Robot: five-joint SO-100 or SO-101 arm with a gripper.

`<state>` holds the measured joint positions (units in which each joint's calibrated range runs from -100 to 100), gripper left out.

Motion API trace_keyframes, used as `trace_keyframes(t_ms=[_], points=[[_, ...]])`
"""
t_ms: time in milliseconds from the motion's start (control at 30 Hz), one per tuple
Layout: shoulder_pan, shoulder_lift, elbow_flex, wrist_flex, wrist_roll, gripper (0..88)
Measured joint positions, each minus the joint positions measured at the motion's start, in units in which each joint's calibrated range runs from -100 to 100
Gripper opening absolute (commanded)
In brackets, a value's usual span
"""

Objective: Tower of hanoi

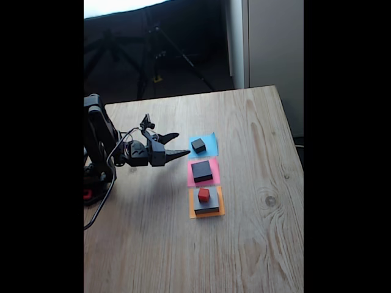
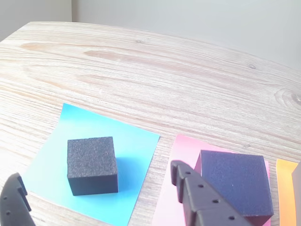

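In the fixed view a small black cube (image 1: 198,145) sits on a blue paper square (image 1: 209,141). Below it a medium black block (image 1: 201,171) rests on a pink square (image 1: 212,176). A tiny red cube (image 1: 203,195) stands on the large flat grey block (image 1: 208,207), which lies on an orange square (image 1: 192,210). My gripper (image 1: 180,146) hangs open just left of the blue and pink squares, holding nothing. The wrist view shows the small black cube (image 2: 92,165) between my open fingertips (image 2: 181,176), with the medium black block (image 2: 237,183) to the right.
The wooden table (image 1: 256,244) stretches to the right and front of the blocks. My arm's base (image 1: 98,159) stands at the table's left edge with a trailing cable. Tripod legs (image 1: 177,55) stand on the floor behind the table.
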<state>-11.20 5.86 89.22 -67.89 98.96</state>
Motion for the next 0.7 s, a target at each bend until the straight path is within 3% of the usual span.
trace_keyframes(t_ms=[700], points=[[-2.68, 22.83, -15.12, -9.45, 0.0, 39.1]])
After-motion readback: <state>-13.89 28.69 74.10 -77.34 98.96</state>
